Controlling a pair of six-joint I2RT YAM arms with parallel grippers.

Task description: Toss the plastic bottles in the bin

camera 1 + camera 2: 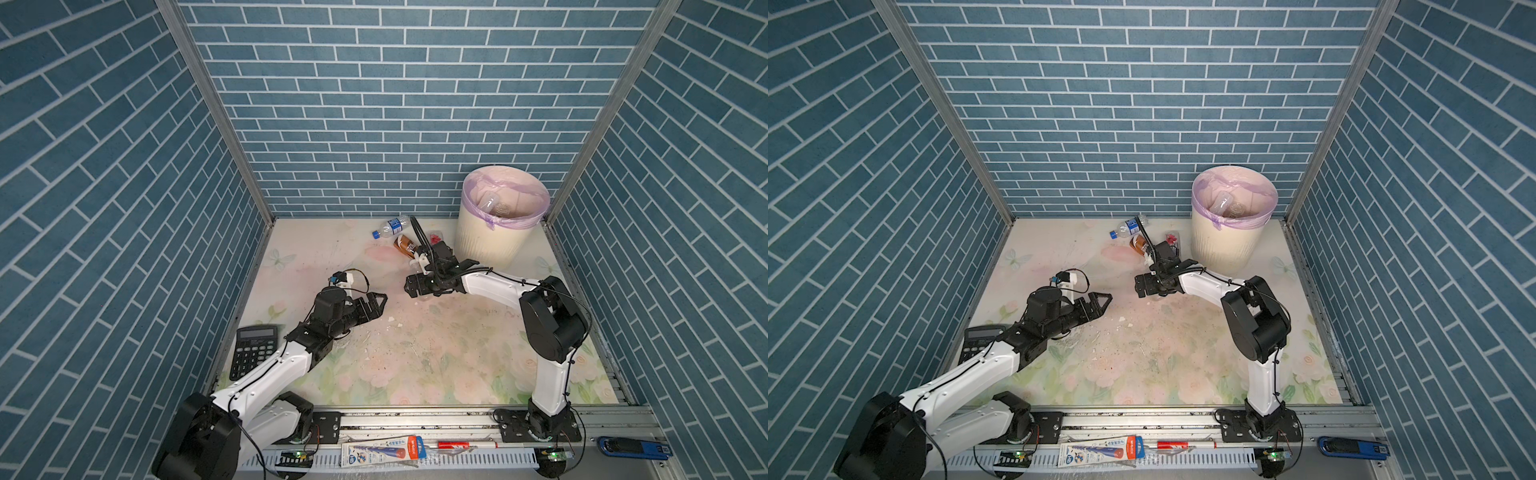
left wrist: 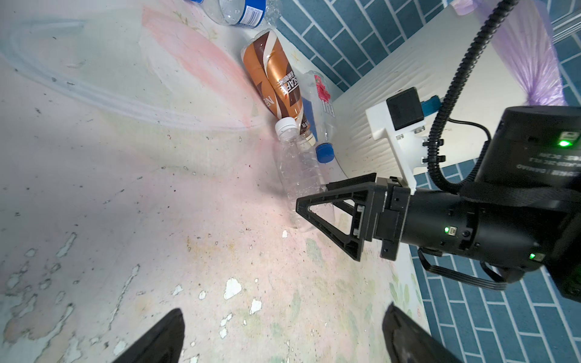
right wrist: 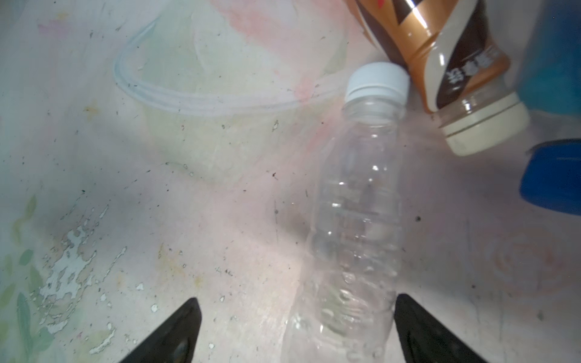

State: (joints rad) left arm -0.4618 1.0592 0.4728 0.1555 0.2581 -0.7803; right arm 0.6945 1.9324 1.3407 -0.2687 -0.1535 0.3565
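A clear bottle with a white cap lies on its side on the surface, a little in front of the bin and to its left in both top views. Its bottom end lies between the fingers of the right gripper, whose jaws stand wide apart. The bottle sits close by one finger and nothing is clamped. The white cap rests against the neck of a brown bottle, which lies left of the bin's foot. Just beside that, closer to the bin, lies a clear bottle with a red label and blue cap. A clear bottle with a blue label lies farther back, left of the bin. Inside the bin, clear bottles show within the lilac bag. The left gripper hangs well apart from the bin over bare surface, jaws wide and empty. A black calculator lies far to the bin's left, toward the front.
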